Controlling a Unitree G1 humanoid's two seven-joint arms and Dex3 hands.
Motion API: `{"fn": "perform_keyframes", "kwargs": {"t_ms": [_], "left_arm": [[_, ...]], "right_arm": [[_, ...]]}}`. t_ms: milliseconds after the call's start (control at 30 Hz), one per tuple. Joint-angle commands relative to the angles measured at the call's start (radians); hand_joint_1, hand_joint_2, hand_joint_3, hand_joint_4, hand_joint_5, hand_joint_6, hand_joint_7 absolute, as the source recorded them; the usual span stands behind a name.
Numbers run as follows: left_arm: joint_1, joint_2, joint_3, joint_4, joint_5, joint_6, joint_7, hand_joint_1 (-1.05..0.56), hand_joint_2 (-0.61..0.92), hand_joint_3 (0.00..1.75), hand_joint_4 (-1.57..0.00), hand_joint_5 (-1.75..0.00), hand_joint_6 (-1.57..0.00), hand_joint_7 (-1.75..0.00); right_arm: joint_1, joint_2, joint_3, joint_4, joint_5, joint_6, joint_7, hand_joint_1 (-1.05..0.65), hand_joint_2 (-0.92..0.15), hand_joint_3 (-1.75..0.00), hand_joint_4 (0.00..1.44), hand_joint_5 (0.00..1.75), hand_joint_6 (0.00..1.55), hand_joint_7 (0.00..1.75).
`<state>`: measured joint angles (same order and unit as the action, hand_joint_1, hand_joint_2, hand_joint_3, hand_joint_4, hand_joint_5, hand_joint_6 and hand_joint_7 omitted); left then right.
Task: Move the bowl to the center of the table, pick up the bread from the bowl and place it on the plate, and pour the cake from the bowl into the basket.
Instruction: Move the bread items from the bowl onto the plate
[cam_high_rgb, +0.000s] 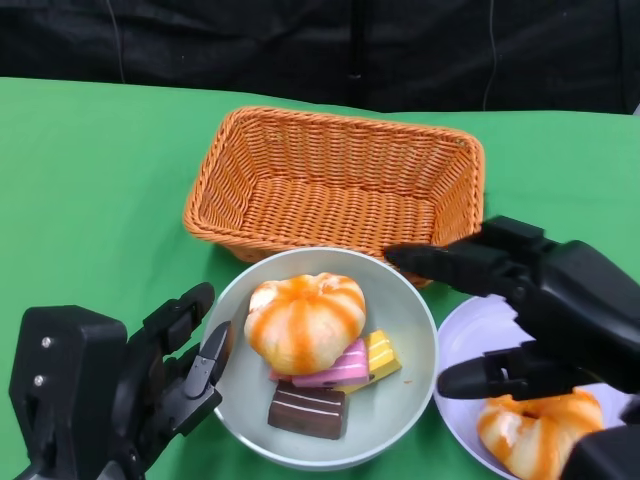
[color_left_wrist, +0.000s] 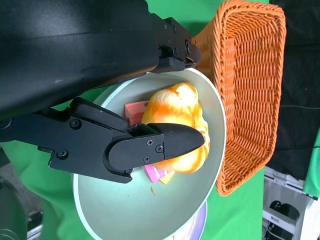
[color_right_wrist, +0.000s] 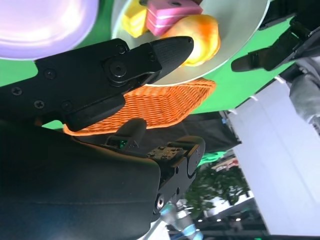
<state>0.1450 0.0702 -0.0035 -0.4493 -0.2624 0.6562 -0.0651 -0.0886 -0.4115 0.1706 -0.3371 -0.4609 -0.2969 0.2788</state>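
Observation:
A pale bowl (cam_high_rgb: 400, 330) sits in front of the orange wicker basket (cam_high_rgb: 330, 180). It holds an orange-and-white bread (cam_high_rgb: 305, 320), a pink cake (cam_high_rgb: 335, 368), a yellow cake (cam_high_rgb: 382, 355) and a brown cake (cam_high_rgb: 308, 410). A second bread (cam_high_rgb: 535, 430) lies on the lavender plate (cam_high_rgb: 480, 330) to the bowl's right. My left hand (cam_high_rgb: 130, 390) is at the bowl's left rim, fingers apart on either side of it; in the left wrist view one finger (color_left_wrist: 165, 145) hangs over the bread (color_left_wrist: 175, 125). My right hand (cam_high_rgb: 540, 300) hovers over the plate, fingers spread and empty, one reaching toward the bowl's far-right rim.
The basket (color_left_wrist: 250, 90) is empty and nearly touches the bowl's far rim. Green cloth covers the table; a dark curtain hangs behind it. Bowl and plate lie close together near the front edge.

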Motion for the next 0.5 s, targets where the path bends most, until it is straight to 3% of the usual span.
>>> {"fn": "perform_keyframes", "kwargs": {"t_ms": [33,267,500], "left_arm": [[0.009,0.005,-0.008,-0.014,0.001,-0.009,-0.013,-0.66,0.92,0.56,-0.04,-0.43,-0.19,-0.01],[0.009,0.005,-0.024,-0.023,-0.014,0.015,-0.021,-0.67,0.92,0.56,-0.03,-0.44,-0.19,0.00],[0.009,-0.001,-0.034,-0.033,-0.023,0.030,-0.011,-0.67,0.92,0.57,-0.03,-0.45,-0.19,0.00]], "right_arm": [[-0.039,0.018,0.025,0.048,-0.030,-0.029,-0.034,-0.43,-0.86,0.00,0.13,0.91,0.39,0.25],[-0.107,0.072,0.093,0.171,-0.108,-0.066,-0.103,-0.41,-0.88,-0.01,0.13,0.89,0.37,0.26],[-0.152,0.089,0.133,0.257,-0.178,-0.099,-0.165,-0.43,-0.90,-0.01,0.13,0.85,0.36,0.24]]}}
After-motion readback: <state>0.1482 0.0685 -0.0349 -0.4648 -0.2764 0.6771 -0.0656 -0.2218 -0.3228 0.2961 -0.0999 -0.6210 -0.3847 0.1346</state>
